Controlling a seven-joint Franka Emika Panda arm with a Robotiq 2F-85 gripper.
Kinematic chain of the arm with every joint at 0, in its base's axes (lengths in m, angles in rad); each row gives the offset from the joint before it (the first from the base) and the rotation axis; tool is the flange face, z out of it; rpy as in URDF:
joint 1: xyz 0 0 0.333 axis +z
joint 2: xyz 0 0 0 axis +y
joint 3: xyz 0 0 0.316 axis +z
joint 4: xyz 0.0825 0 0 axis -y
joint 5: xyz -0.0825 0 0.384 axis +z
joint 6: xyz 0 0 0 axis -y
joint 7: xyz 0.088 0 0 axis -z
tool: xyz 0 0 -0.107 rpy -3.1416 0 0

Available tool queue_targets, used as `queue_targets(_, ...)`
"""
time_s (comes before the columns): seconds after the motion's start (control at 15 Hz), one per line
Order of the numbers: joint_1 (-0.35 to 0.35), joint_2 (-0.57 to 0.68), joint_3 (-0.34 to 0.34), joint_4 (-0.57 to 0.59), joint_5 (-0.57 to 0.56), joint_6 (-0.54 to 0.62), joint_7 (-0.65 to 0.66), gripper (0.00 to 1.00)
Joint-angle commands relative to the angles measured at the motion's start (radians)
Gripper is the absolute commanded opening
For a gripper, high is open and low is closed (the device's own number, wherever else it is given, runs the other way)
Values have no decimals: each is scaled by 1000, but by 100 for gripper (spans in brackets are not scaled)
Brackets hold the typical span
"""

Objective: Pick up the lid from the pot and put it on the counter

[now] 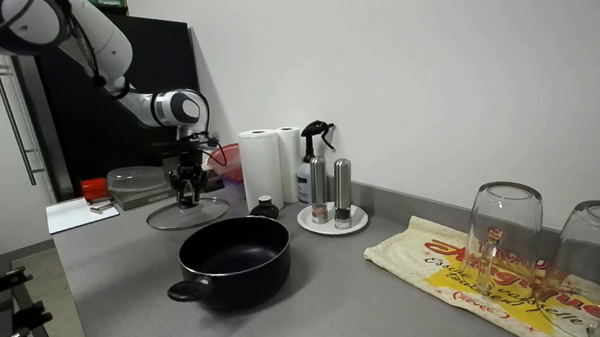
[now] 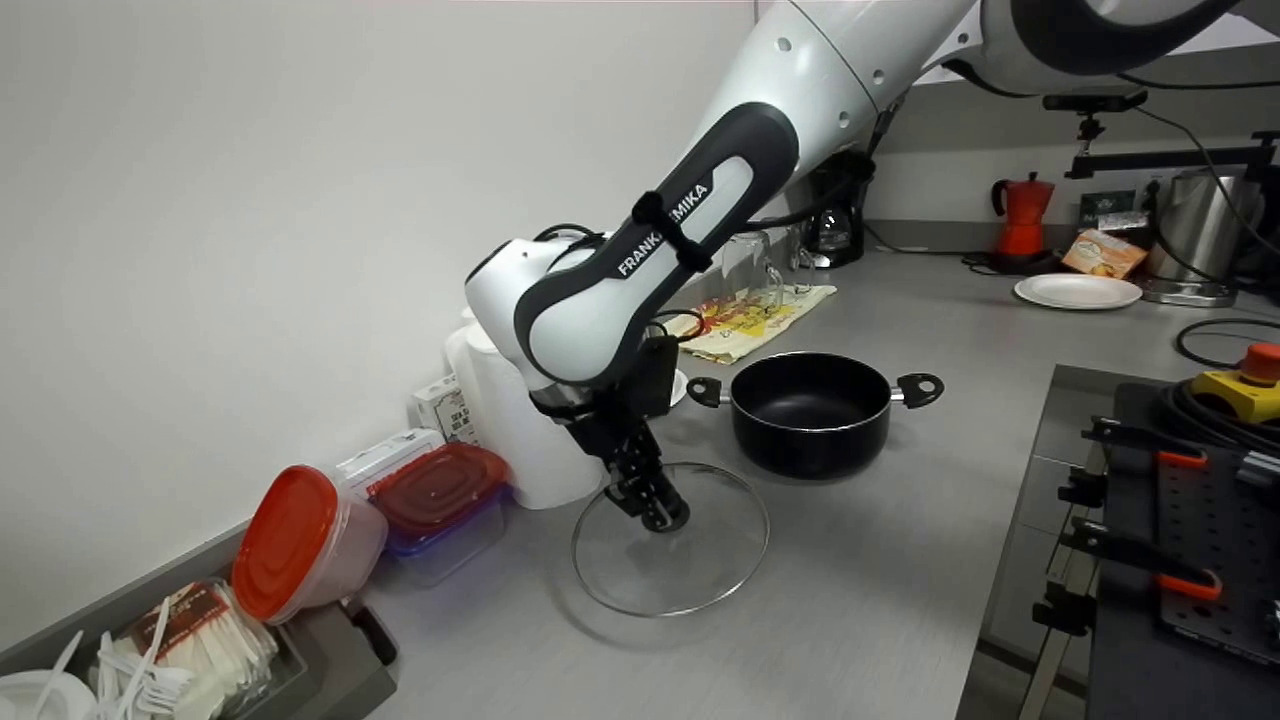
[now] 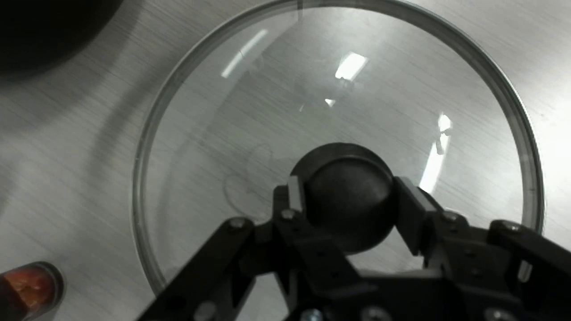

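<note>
My gripper (image 3: 349, 198) is shut on the black knob of the clear glass lid (image 3: 250, 129). One finger presses each side of the knob. In both exterior views the gripper (image 1: 188, 200) (image 2: 655, 512) holds the lid (image 1: 204, 214) (image 2: 700, 570) roughly level, beside the pot. A shadow offset from the rim shows the lid a little above the grey counter (image 1: 343, 304) (image 2: 850, 610). The black pot (image 1: 250, 279) (image 2: 812, 452) stands uncovered on the counter, and part of it (image 3: 49, 35) shows at the wrist view's top left corner.
Paper-towel rolls (image 1: 260, 166), a small dark bottle (image 1: 264, 209) and a white plate (image 1: 331, 229) with two mills stand along the wall. Red-lidded containers (image 2: 440, 485) and a cutlery tray (image 2: 300, 670) are near the lid. A white board (image 1: 76, 214) lies at the far end.
</note>
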Motion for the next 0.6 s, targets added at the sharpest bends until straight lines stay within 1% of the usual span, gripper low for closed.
queue_targets(0.0, 4, 51, -2, 57, 34, -17, 31, 25)
queue_targets(0.53, 4, 135, -23, 114, 60, 7, 130, 25)
